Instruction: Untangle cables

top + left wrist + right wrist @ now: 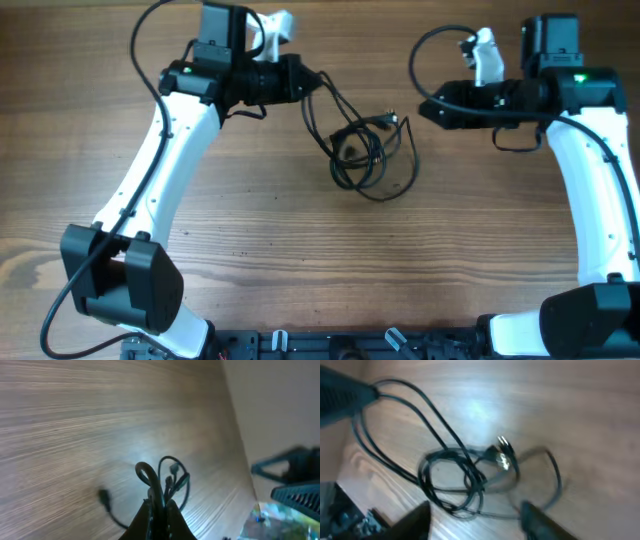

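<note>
Two cables (365,152) sit knotted in the middle of the worktop (280,260), several strands running up to your left gripper (160,512), which is clamped on them; right gripper (477,525) has jaws apart and is empty. Pull left hard and the knot may cinch or drag whole. Worktop edge lies beyond the tangle; open wood toward arm bases.

Nothing legible: no text, labels, brands, numbers or signs readable in overhead or either wrist view. Wrist views blurred; any fine print too small to resolve.
</note>
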`<state>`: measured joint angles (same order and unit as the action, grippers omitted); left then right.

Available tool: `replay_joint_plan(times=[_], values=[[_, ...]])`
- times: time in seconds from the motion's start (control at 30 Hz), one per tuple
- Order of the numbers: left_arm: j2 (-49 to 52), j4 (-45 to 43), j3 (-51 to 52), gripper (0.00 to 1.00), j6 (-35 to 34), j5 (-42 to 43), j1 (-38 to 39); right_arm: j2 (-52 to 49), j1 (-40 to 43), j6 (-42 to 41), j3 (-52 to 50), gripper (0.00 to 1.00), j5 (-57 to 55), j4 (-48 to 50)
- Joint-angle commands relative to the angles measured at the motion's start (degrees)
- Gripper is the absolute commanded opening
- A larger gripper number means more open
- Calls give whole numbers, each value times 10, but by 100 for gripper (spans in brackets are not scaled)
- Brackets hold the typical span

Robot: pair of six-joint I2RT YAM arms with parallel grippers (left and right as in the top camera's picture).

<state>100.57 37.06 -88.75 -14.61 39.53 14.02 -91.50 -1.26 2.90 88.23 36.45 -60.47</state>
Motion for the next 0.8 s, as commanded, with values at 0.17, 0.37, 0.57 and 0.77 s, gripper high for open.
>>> replay_joint_plan(times=[0.17,0.37,0.57,0.77], values=[[0,-15,-3,4,-15,-16,-3,-6,-84,-111,3,62,-76,26],[0,-15,-3,4,-131,-86,-2,-40,-122,-271,3,56,-148,4],[0,-15,-3,4,-131,-86,-2,-80,-149,-316,2,52,-174,2],[0,-11,-3,4,-131,-93,-2,-112,-150,-329,-6,43,-181,7]])
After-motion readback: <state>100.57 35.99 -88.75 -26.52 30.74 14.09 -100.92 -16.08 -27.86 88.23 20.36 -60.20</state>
